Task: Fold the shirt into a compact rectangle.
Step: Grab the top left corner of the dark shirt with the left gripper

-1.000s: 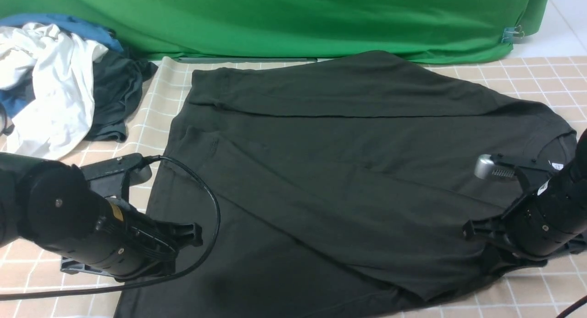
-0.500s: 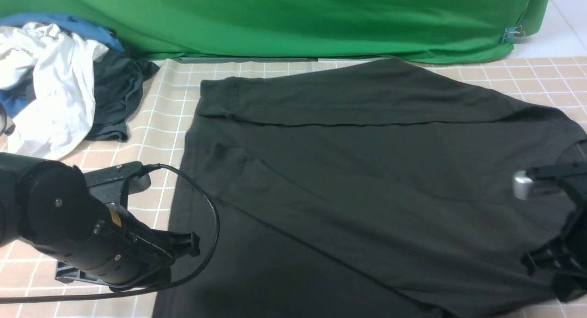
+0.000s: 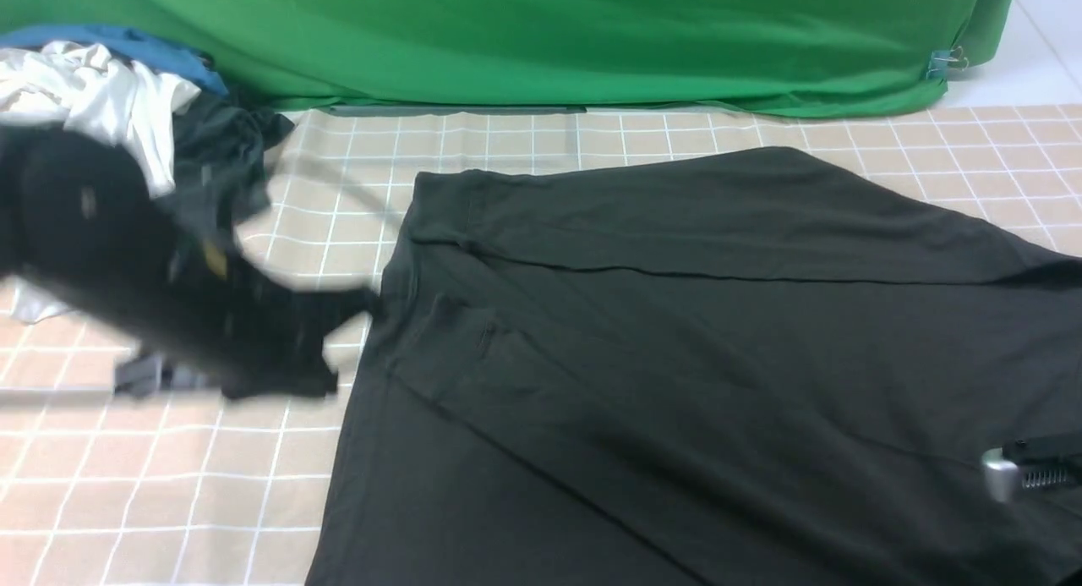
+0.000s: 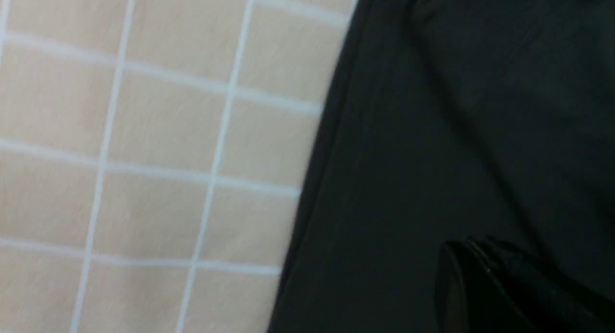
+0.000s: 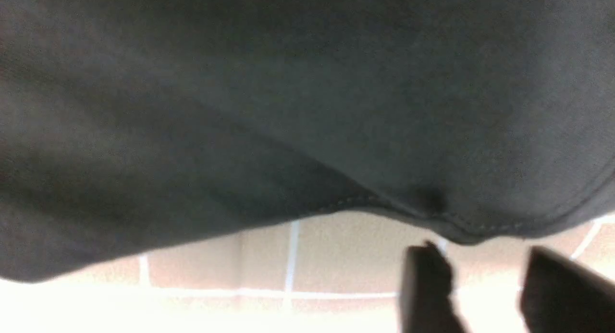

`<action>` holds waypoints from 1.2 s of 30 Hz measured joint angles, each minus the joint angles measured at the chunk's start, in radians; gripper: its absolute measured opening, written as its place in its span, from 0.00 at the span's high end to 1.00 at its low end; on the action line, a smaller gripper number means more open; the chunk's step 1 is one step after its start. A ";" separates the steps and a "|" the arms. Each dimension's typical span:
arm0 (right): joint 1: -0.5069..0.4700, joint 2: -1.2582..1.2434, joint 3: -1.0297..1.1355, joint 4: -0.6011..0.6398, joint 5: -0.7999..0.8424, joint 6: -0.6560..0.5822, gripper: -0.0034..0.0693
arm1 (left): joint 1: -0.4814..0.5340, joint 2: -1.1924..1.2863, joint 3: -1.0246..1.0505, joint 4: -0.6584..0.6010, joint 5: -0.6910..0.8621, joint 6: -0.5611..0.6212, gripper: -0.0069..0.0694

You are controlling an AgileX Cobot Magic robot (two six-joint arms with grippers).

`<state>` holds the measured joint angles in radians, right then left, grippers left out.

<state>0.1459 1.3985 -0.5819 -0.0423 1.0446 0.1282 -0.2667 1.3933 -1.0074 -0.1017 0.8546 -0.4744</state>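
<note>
The black shirt (image 3: 676, 358) lies spread over the middle and right of the checked cloth, back side up, with a fold line across its far part. No print or label shows. My left gripper (image 3: 359, 303), blurred by motion, points at the shirt's left edge. In the left wrist view its dark fingers (image 4: 480, 285) lie together over the shirt (image 4: 456, 131); no cloth shows between them. My right gripper (image 5: 483, 256) is open, and the shirt's stitched hem (image 5: 456, 225) lies just beyond its tips, apart from them. Only a silver part of the right arm (image 3: 1002, 476) shows in the front view.
A pile of clothes sits at the back left: a white garment (image 3: 101, 87), a dark one (image 3: 220, 146) and a blue one (image 3: 127, 41). The green backdrop (image 3: 549, 36) closes off the far side. Bare checked tablecloth (image 3: 169, 484) lies left of the shirt.
The shirt has slid to the right and toward me. The right gripper opened, let go of the hem and drew back to the frame's edge. The left arm swung up and away from me.
</note>
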 joint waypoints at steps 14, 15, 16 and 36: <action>0.000 -0.370 0.001 0.001 0.008 -0.027 0.41 | 0.009 0.551 -0.638 0.108 0.046 0.012 0.73; 0.000 -0.399 0.001 0.002 0.005 -0.027 0.42 | 0.009 0.583 -0.664 0.123 0.047 0.012 0.70; 0.000 -0.442 0.001 0.002 0.003 -0.027 0.42 | 0.009 0.635 -0.707 0.145 0.052 0.010 0.64; 0.000 -0.519 0.001 0.051 0.003 -0.027 0.43 | 0.010 0.907 -0.872 0.232 -0.082 -0.016 0.30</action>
<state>0.1459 0.8797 -0.5811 0.0083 1.0475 0.1015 -0.2571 2.3005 -1.8789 0.1298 0.7722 -0.4906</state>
